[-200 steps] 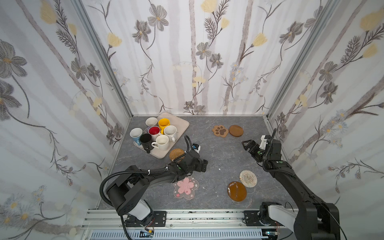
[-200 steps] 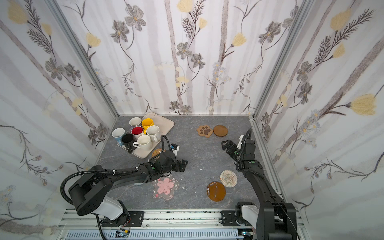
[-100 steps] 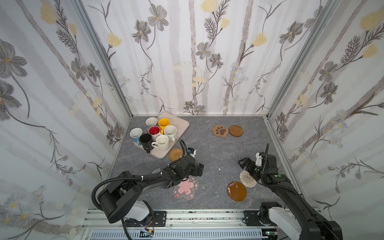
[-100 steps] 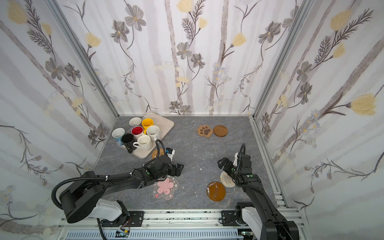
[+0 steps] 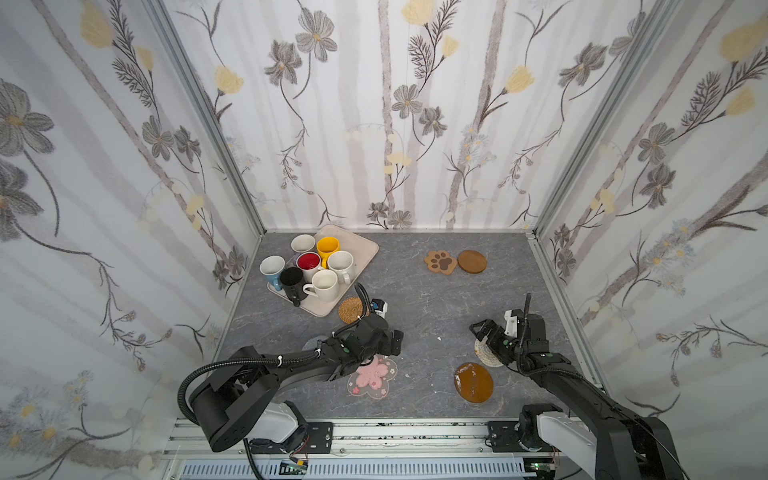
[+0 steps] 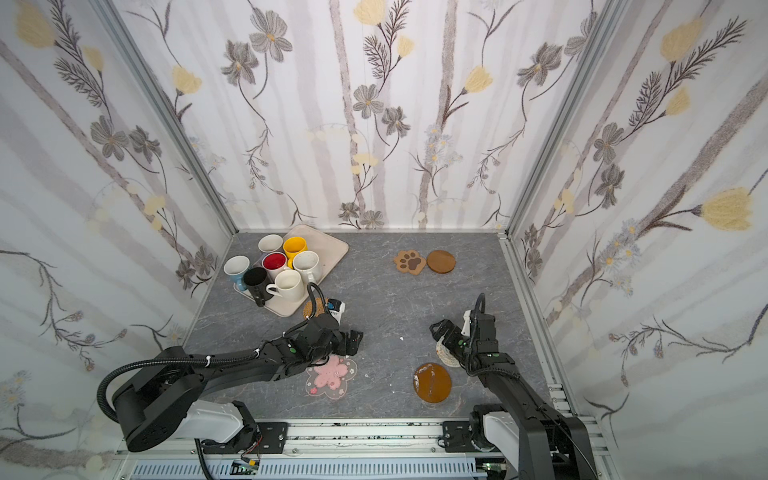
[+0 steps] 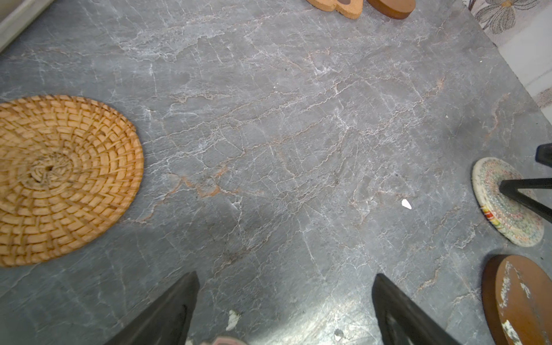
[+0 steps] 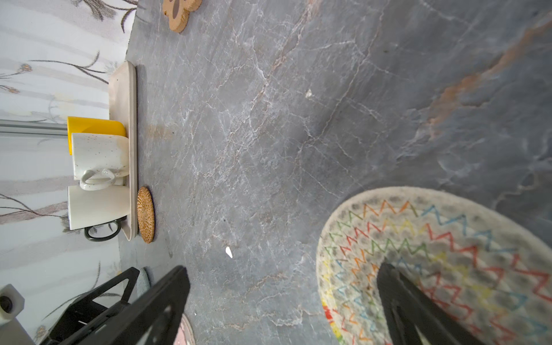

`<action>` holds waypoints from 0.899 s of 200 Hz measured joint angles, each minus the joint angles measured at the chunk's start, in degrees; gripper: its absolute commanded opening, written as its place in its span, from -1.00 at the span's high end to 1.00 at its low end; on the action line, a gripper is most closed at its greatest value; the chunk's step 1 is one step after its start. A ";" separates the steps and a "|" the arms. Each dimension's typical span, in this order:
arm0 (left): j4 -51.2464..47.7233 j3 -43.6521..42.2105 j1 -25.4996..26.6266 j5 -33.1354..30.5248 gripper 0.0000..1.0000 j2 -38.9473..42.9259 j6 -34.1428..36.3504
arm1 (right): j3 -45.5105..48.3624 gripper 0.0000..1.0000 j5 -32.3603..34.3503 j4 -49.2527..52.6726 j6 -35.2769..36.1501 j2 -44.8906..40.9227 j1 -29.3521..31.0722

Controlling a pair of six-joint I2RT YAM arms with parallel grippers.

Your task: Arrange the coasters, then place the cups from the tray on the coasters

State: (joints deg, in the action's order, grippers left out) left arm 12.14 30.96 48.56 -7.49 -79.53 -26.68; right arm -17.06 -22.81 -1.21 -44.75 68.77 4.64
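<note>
So, top views: the right gripper (image 5: 482,332) has dropped from far right onto the woven mat (image 5: 484,355) at near right. Its jaws are spread wide and it holds nothing. The left gripper (image 6: 353,338) has pulled nearer, by the blossom (image 6: 330,376); it is also wide and empty. I read this as both lining up coaster picks, with arranging barely begun. The cups (image 5: 316,266) all sit on the tray (image 5: 359,245) at far left. The paw (image 5: 440,262) and wood round (image 5: 471,261) lie just beside each other at far right. The mid table (image 5: 415,299) is free for a row.

Left wrist: the fingers hang over bare table, with the rattan (image 7: 59,179) off to one side.

Right wrist: one finger (image 8: 418,307) is over the woven mat and the other is over bare table. Whether it touches, I cannot tell. The mat is thin and will probably need an edge pinch. The second wood round (image 5: 473,382) and the right wall (image 5: 623,257) are close, so room there is tight.
</note>
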 measured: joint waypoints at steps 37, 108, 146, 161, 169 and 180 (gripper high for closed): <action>0.00 -1.25 0.00 -0.48 -0.86 1.18 -0.33 | -1.44 -0.99 -0.68 -3.23 -0.22 4.09 0.00; 0.92 -5.22 0.04 -0.85 -0.84 4.66 -0.76 | -5.49 -0.99 -2.32 -10.45 -1.29 13.75 -0.63; 1.46 -7.52 0.20 -0.59 -0.84 6.62 -1.29 | -7.80 -0.99 -2.91 -13.33 -1.79 18.18 -1.75; 1.46 -7.82 0.26 -0.55 -0.84 6.62 -1.49 | -8.83 -0.99 -3.15 -14.73 -2.12 20.11 -2.12; 1.62 -7.82 0.26 -0.57 -0.84 6.49 -1.70 | -9.40 -0.99 -3.54 -15.30 -2.29 20.98 -2.36; 1.90 -7.82 0.26 -0.57 -0.84 6.03 -1.79 | -10.05 -0.99 -4.00 -16.20 -2.34 22.45 -2.54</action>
State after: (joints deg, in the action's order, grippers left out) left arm 14.04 23.14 48.82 -8.05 -73.49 -28.47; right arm -27.11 -26.81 -17.41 -47.09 91.22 2.11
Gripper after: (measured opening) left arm 0.921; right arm 0.995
